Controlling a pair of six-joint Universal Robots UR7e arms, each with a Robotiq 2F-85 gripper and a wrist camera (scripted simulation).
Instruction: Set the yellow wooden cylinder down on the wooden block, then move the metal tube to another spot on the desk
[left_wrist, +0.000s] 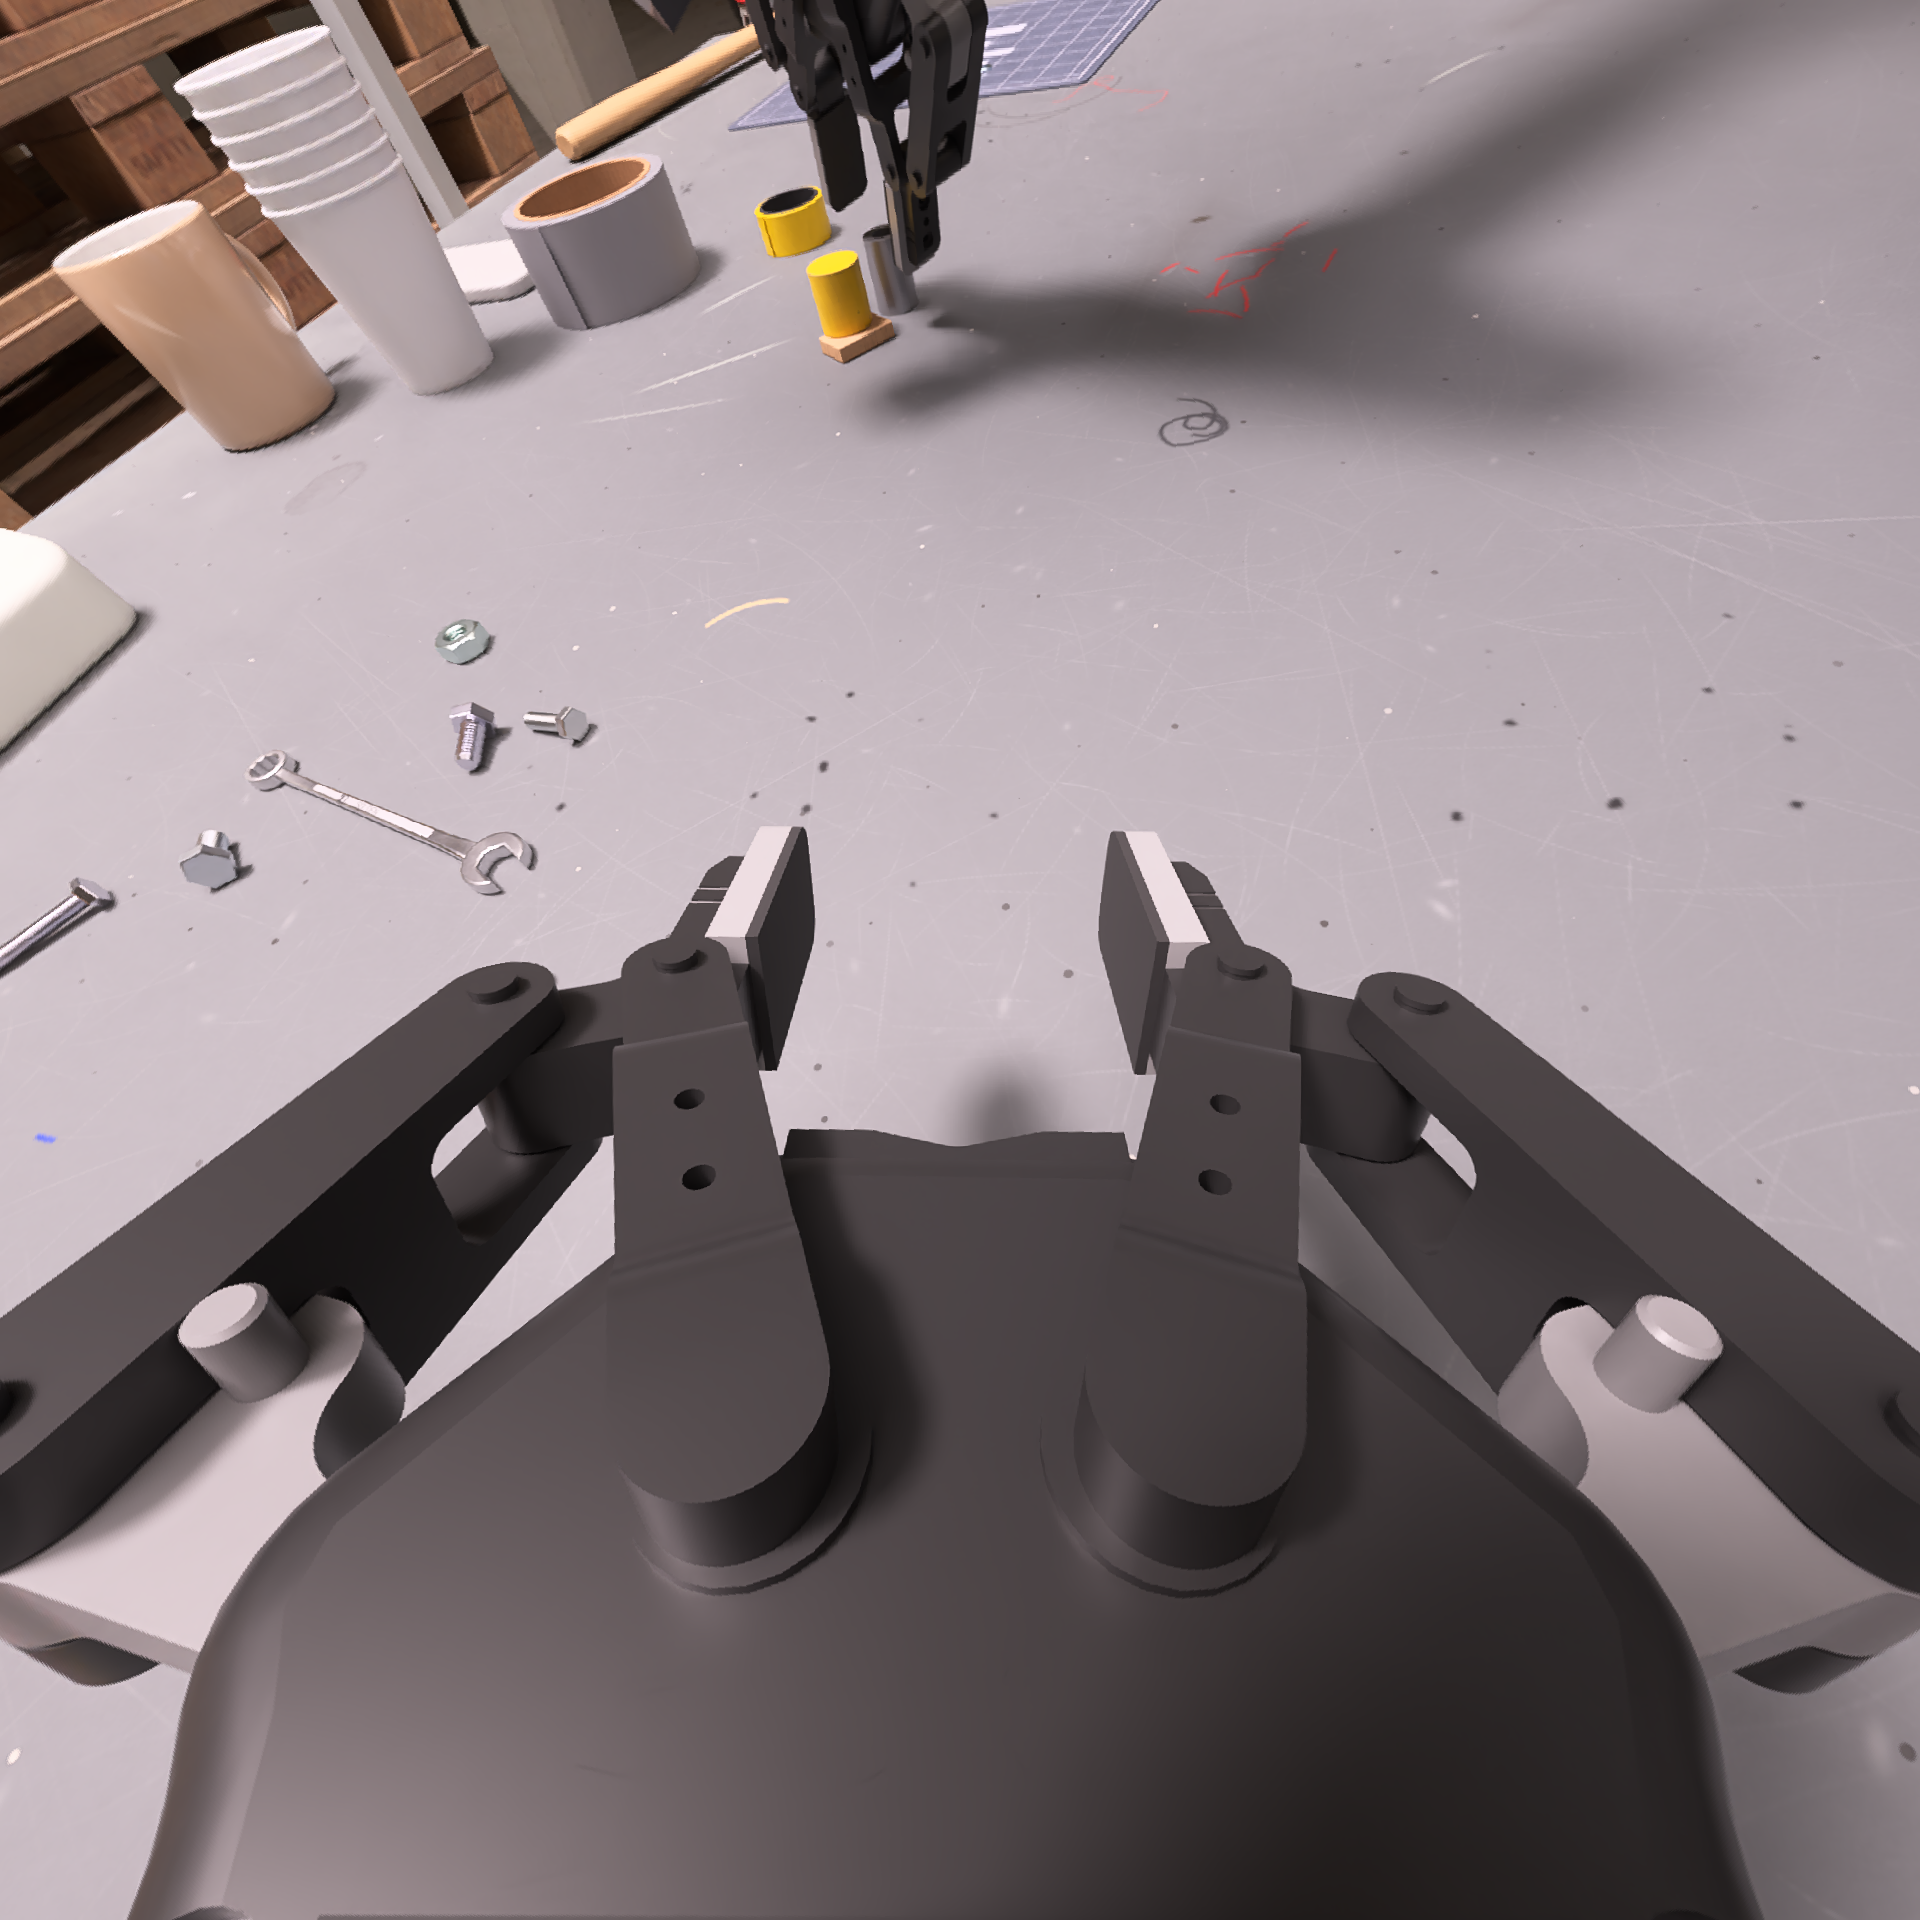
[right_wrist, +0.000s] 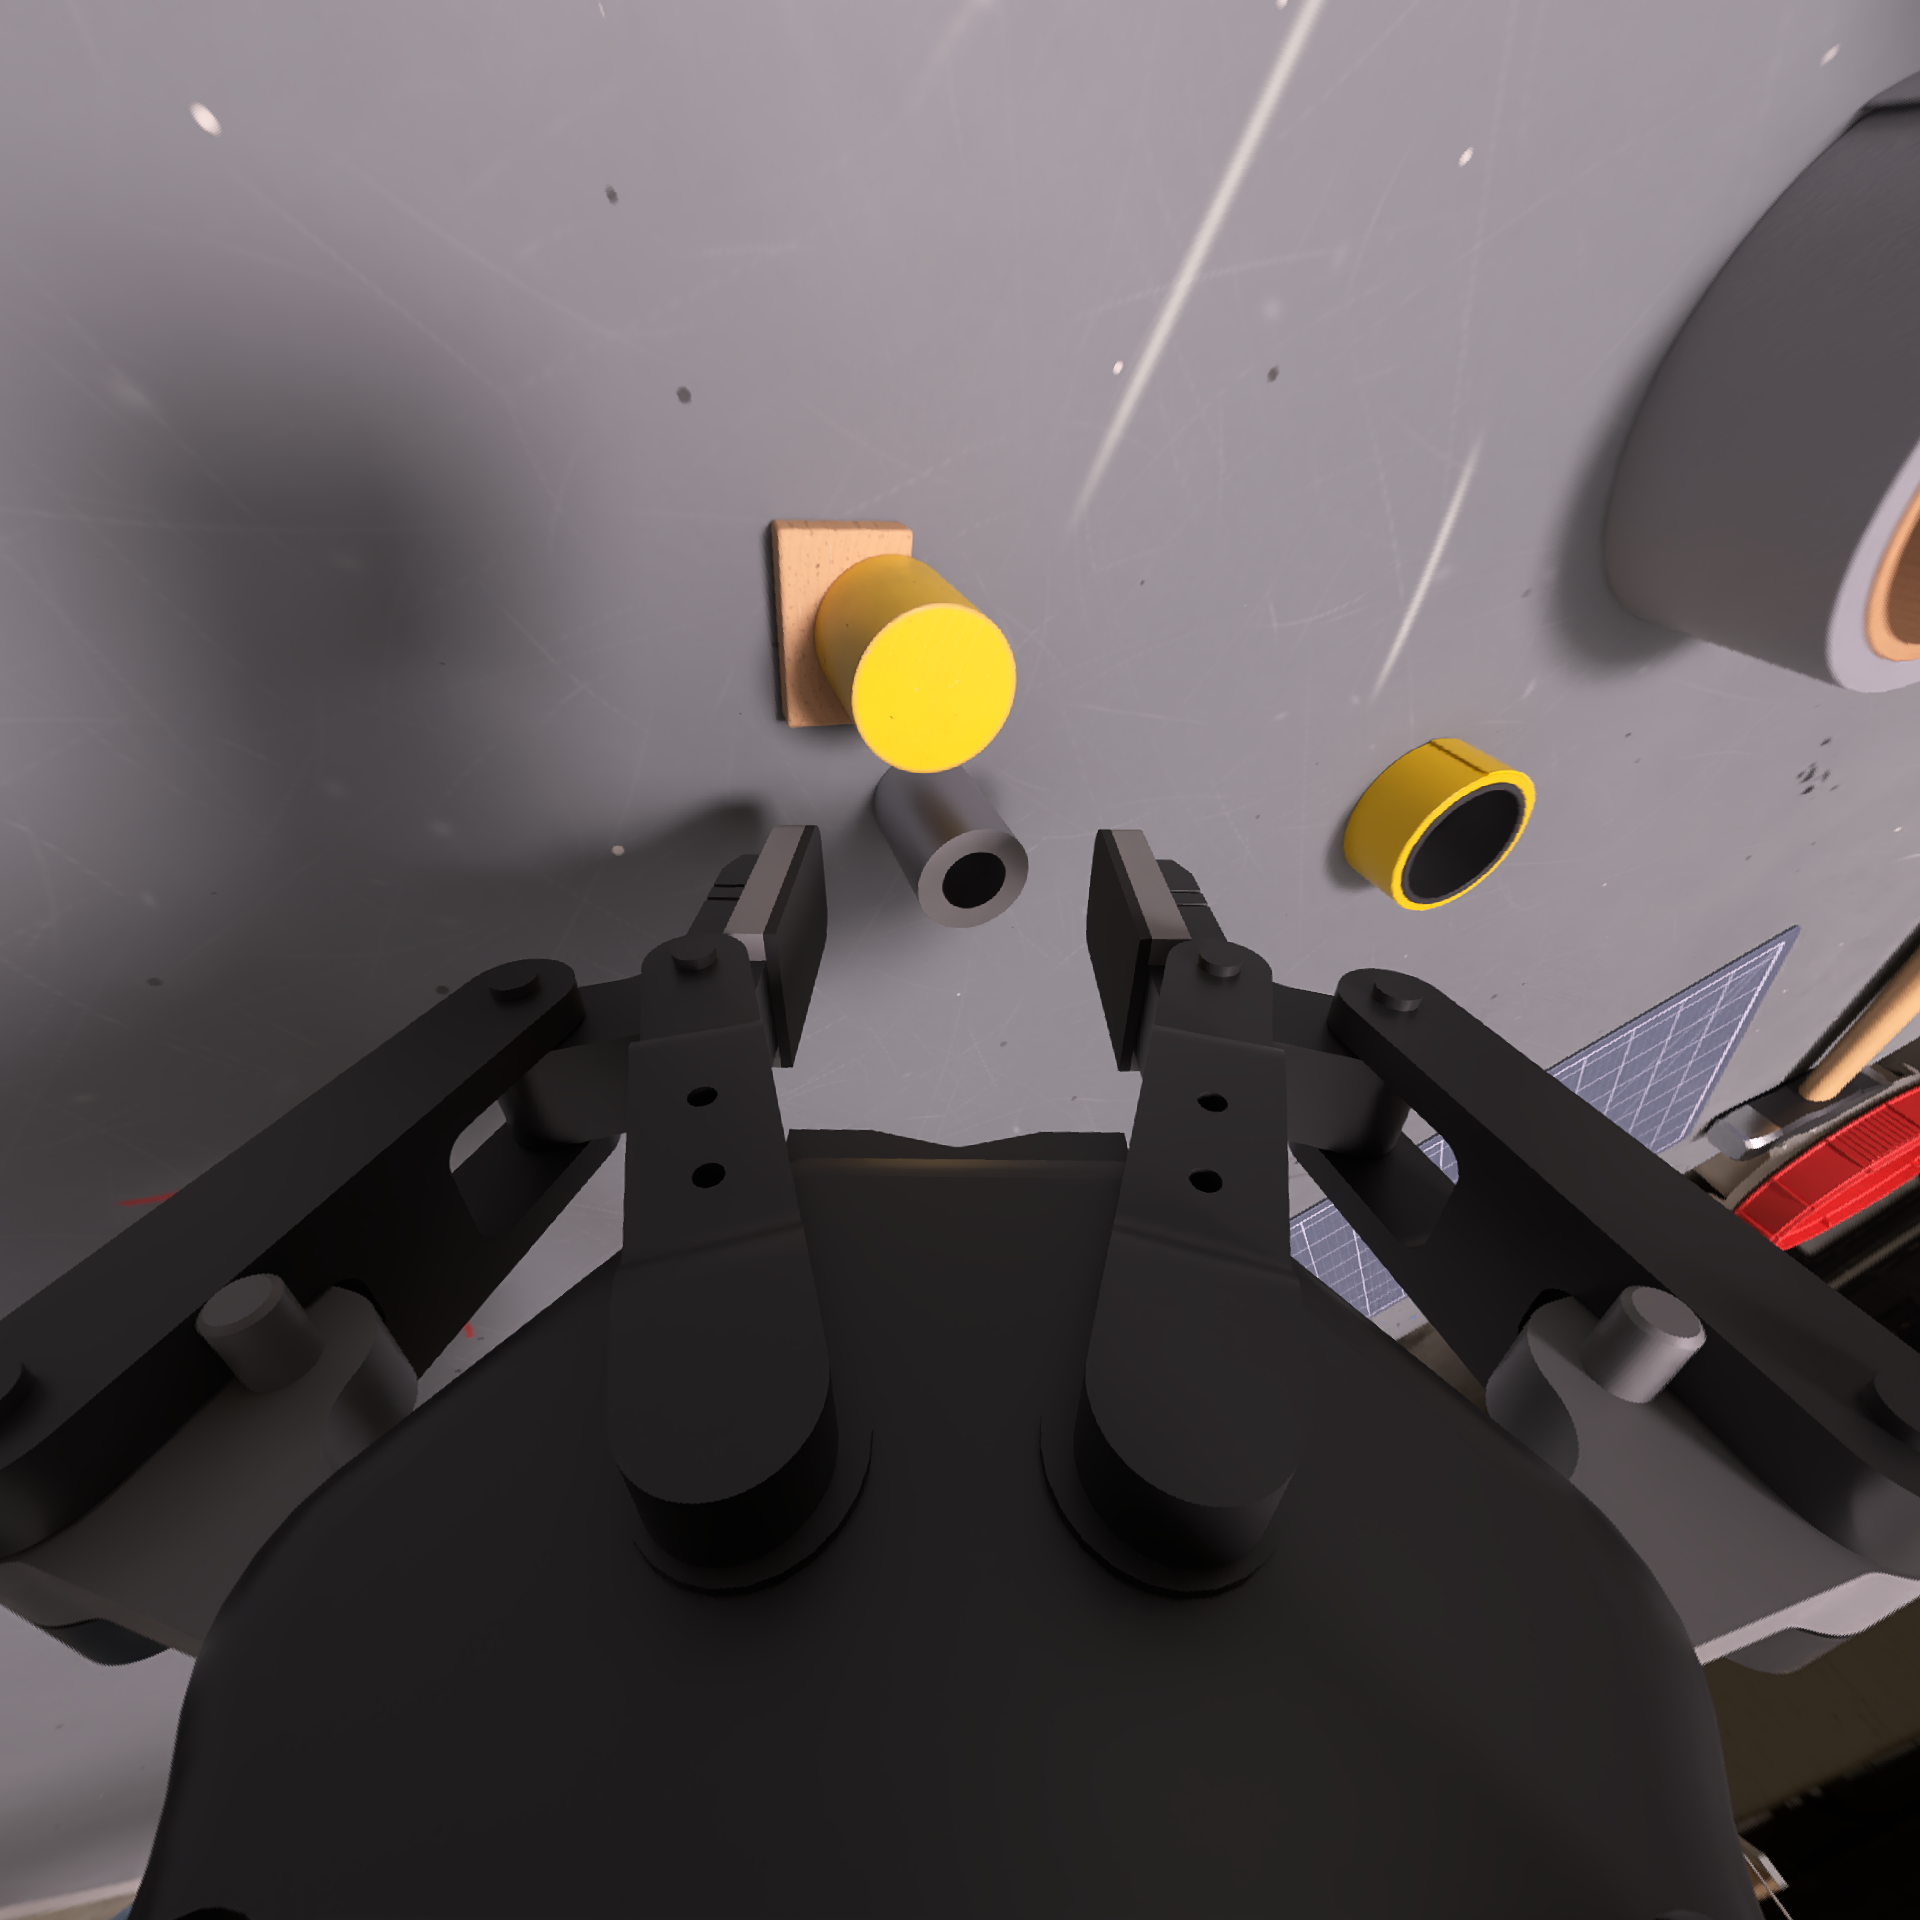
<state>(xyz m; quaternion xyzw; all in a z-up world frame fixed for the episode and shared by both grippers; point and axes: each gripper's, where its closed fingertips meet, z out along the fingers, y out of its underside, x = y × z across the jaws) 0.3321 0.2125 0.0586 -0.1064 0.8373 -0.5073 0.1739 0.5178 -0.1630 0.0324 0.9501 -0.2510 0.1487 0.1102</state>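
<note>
The yellow wooden cylinder (right_wrist: 914, 655) stands upright on the flat wooden block (right_wrist: 800, 623); both also show far off in the left wrist view, the cylinder (left_wrist: 838, 291) on the block (left_wrist: 858, 341). The metal tube (right_wrist: 951, 862) stands upright on the desk right beside them, and shows in the left wrist view (left_wrist: 889, 270). My right gripper (right_wrist: 956, 883) is open above the tube, its fingers on either side of it, not touching. It shows from afar in the left wrist view (left_wrist: 878, 187). My left gripper (left_wrist: 956, 883) is open and empty over bare desk.
A yellow tape ring (right_wrist: 1439, 826), a big grey tape roll (left_wrist: 603, 244), stacked white cups (left_wrist: 343, 208), a beige mug (left_wrist: 192, 322) and a wooden handle (left_wrist: 655, 94) stand around. A wrench (left_wrist: 384, 821), bolts (left_wrist: 473, 732) and a nut (left_wrist: 462, 641) lie at left.
</note>
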